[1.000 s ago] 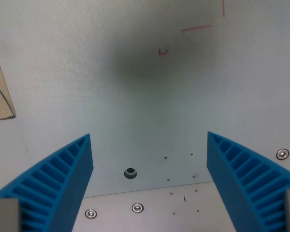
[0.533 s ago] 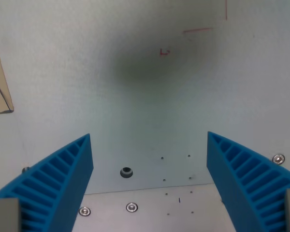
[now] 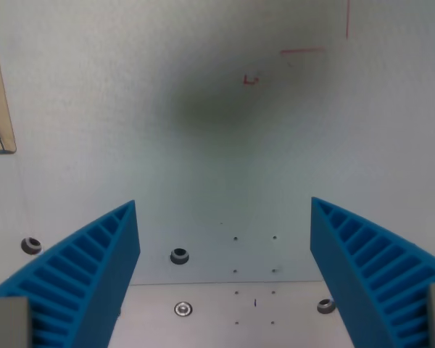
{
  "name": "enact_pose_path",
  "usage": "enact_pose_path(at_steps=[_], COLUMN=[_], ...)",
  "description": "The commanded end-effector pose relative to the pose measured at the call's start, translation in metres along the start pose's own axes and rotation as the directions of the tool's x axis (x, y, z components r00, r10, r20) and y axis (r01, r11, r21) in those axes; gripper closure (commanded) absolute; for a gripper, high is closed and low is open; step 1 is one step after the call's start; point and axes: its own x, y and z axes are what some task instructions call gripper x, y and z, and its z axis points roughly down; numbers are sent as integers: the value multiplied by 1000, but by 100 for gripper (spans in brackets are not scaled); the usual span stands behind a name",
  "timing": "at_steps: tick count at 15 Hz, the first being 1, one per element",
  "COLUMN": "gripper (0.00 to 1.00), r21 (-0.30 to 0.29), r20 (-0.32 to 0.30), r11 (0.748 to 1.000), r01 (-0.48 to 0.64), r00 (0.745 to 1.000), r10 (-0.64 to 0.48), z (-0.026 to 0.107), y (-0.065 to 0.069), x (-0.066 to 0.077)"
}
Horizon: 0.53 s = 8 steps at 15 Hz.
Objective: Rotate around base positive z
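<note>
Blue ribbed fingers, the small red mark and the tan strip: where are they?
Blue ribbed fingers [image 3: 87,279]: wrist view, ribbed face of the left one.
Small red mark [image 3: 251,79]: wrist view, its middle.
Tan strip [image 3: 0,109]: wrist view, its flat face near the left edge.

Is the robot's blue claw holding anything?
No. The gripper is open, with only the bare table showing between its blue fingers.

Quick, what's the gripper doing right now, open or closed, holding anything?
Gripper: open, blue fingers spread wide, nothing between them, only the bare white table surface below.
</note>
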Motion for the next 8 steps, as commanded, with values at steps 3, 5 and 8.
enact_pose_path(at_steps=[3,5,8], gripper=[0,0,0], r21=[-4,-5,-6], r20=[-5,-5,-4], r11=[984,979,970], r01=[176,203,242], r00=[984,979,970], r10=[-176,-203,-242], z=[-1,-1,-1], y=[1,1,1], x=[0,0,0])
